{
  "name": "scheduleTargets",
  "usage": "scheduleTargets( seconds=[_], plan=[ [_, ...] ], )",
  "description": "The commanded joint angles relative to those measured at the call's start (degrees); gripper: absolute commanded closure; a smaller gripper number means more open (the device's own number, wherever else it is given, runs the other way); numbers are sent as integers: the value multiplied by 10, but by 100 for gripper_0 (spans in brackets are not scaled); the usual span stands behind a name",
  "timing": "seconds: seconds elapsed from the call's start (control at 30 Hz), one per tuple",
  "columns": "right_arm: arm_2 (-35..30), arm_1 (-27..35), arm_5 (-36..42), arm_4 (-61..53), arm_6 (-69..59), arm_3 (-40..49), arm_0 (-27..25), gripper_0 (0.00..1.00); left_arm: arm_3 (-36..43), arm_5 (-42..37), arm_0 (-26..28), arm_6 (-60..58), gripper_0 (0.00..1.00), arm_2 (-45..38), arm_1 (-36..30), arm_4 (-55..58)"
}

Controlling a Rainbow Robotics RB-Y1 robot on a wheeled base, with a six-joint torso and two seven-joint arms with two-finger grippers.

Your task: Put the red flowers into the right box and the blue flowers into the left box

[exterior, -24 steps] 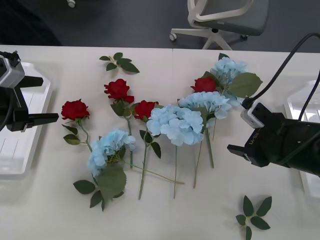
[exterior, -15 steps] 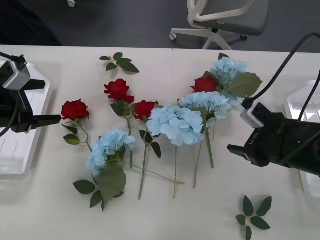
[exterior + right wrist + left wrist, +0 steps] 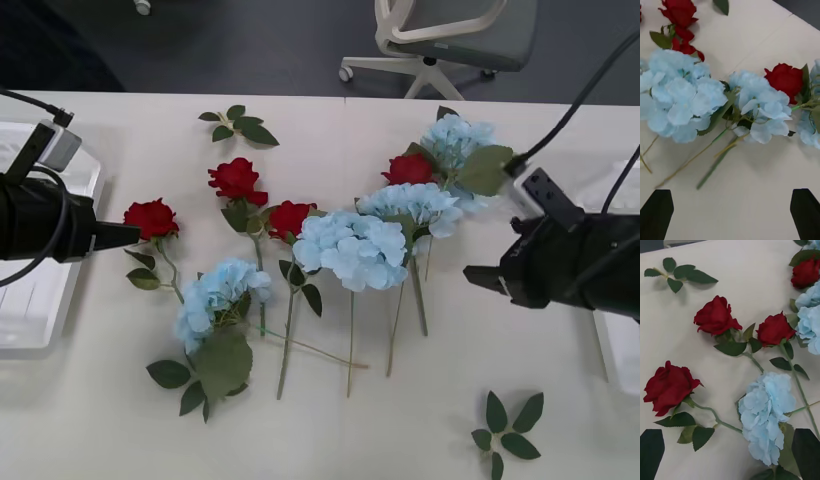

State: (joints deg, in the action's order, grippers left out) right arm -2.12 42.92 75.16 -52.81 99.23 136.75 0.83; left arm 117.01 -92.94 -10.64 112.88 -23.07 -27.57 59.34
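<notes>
Red flowers [image 3: 151,218] and blue flowers [image 3: 353,248] all lie loose on the counter [image 3: 400,420], between the left box [image 3: 40,290] and right box [image 3: 615,350]. The left gripper [image 3: 730,453] hangs beside the leftmost rose, jaws spread wide, empty. The right gripper [image 3: 732,213] faces the hydrangeas, likewise wide and empty.

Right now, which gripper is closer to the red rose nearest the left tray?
Left. The left gripper is right beside that rose; the right gripper is far across the table.

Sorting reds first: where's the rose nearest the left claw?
In the front view, that red rose lies on the table's left side, just beyond the left claw, beside the left box.
</notes>
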Motion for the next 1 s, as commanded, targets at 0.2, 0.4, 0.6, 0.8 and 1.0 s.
scheduleTargets(
  seconds=[0.2,0.4,0.6,0.8,1.0],
  plan=[
    [86,36,56,89,-317,13,132,8,2,4,18,-236,0,37,-8,-94],
    [149,62,56,154,-468,-34,184,8,-31,28,17,-347,0,60,5,-122],
    [188,68,56,181,-574,-114,260,8,-54,68,17,-426,0,56,49,-163],
    [208,67,71,173,-638,-214,347,8,-55,72,15,-457,0,77,66,-210],
    [253,67,72,150,-693,-317,428,8,-54,71,0,-462,0,123,66,-261]
  ],
)
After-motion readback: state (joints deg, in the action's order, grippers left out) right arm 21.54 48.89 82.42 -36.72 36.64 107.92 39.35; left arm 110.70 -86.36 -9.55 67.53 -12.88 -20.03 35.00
